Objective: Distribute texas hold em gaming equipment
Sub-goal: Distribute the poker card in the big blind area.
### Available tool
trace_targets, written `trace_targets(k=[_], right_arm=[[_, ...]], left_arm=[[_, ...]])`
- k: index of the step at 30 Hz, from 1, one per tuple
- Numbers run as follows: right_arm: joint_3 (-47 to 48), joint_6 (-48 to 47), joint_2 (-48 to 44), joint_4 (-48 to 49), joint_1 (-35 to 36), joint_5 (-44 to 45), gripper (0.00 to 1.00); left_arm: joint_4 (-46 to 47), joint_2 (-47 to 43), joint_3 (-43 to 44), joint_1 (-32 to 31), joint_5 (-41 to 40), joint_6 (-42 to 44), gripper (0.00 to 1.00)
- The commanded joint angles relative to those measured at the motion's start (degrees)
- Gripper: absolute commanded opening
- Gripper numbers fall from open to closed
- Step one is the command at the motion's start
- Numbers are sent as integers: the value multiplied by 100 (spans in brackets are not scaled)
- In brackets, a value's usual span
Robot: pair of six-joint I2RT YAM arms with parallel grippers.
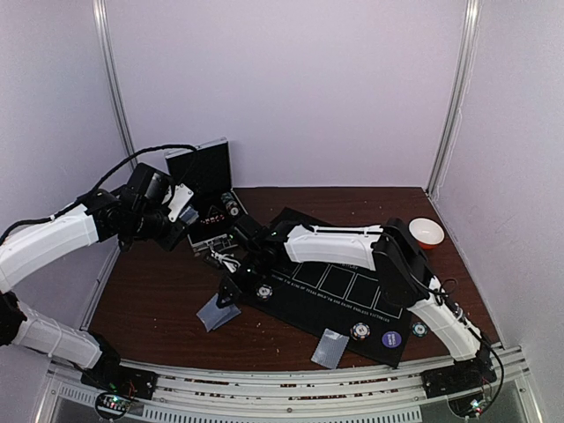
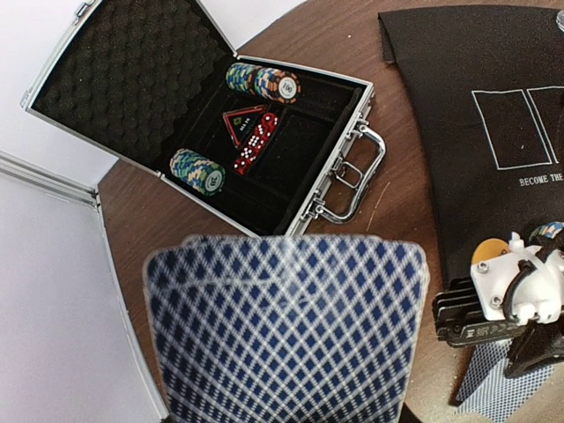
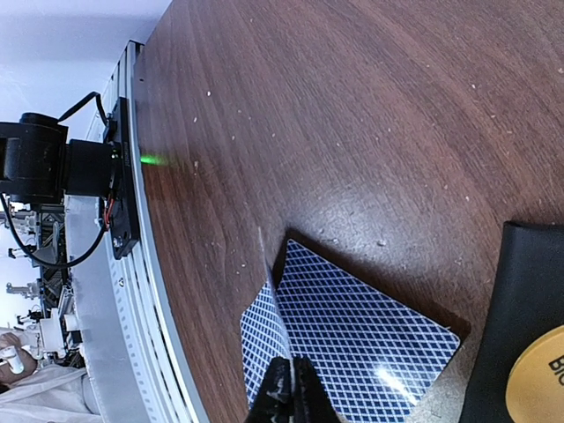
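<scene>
- Where the right gripper (image 3: 286, 392) presses its fingers tight together, a thin card (image 3: 270, 291) stands on edge between them, its lower end in the grip and the rest rising away from the fingertips.
- Directly under that gripper, flat cards (image 3: 361, 344) lie blue-checked side up on the brown table (image 3: 352, 115), seemingly 2 that overlap. Whether the held card touches them I cannot tell.
- Just to one side of the same fingertips, an orange button (image 3: 538, 383) sits on the corner of the black mat (image 3: 520, 273).
- Well apart from the right gripper, the left gripper (image 1: 183, 207) is raised above the table.
- A checked card (image 2: 286, 330) fills the space in front of it, back toward the wrist camera, hiding the fingers. It hangs clear of the table, so the gripper is clamped on it. Whether it is 1 card or a pack I cannot tell.
- Below and ahead of the left gripper, an open metal case (image 2: 123, 79) holds 2 chip stacks (image 2: 264, 82) lying on their sides, with red dice (image 2: 256, 141) between them.
- Back along the mat from the right gripper, toward its arm's base, lie more cards (image 1: 330, 346), 2 loose chips (image 1: 359, 331) and a purple button (image 1: 391, 337).
- Beyond that arm's elbow stands an orange-and-white bowl (image 1: 426, 231).
</scene>
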Motion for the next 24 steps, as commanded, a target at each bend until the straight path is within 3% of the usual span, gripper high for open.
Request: trace_targets(k=[1, 11, 24], right_arm=[[136, 20, 91, -45, 31, 188, 10], [164, -112, -131, -299, 15, 758, 28], [144, -143, -630, -469, -8, 1013, 40]], left_arm=[[135, -25, 65, 49, 33, -30, 42], [135, -29, 47, 43, 103, -6, 43], [135, -79, 65, 49, 135, 27, 42]])
